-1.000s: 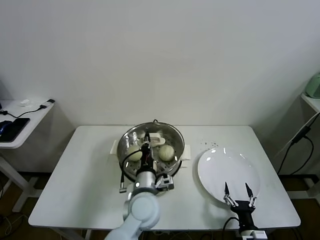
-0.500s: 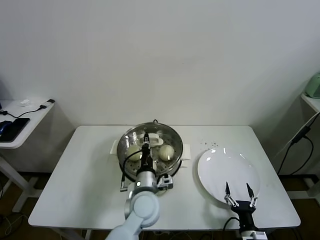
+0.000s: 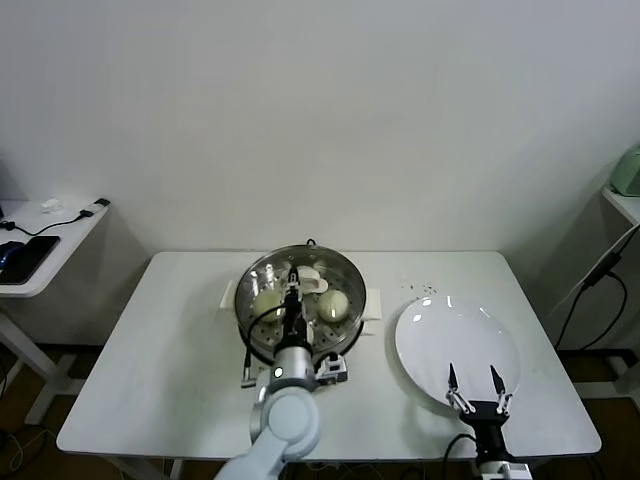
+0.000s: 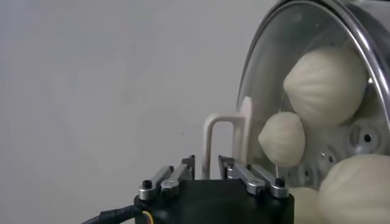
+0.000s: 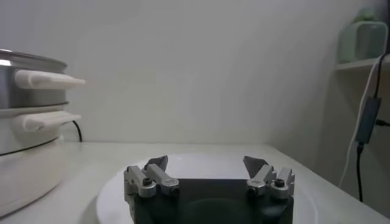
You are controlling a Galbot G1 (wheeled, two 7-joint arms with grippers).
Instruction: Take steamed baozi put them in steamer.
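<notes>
The steamer (image 3: 347,268) stands at the table's middle with cream-white baozi (image 3: 335,303) on its tray. A glass lid (image 4: 268,61) with a white handle (image 4: 228,131) sits level on it; through it I see baozi (image 4: 323,85) in the left wrist view. My left gripper (image 3: 293,292) is over the steamer's near side. Its jaws stand closely on either side of one leg of the lid's handle, seen in the left wrist view (image 4: 207,163). My right gripper (image 3: 474,378) is open and empty over the near edge of the white plate (image 3: 440,330).
The plate lies right of the steamer and holds nothing. The steamer also shows at the side of the right wrist view (image 5: 24,103). A side table (image 3: 40,250) with cables stands at the far left. A cable (image 3: 590,290) hangs at the right.
My left gripper has moved down slightly over the steamer with the lid. The right arm has not moved.
</notes>
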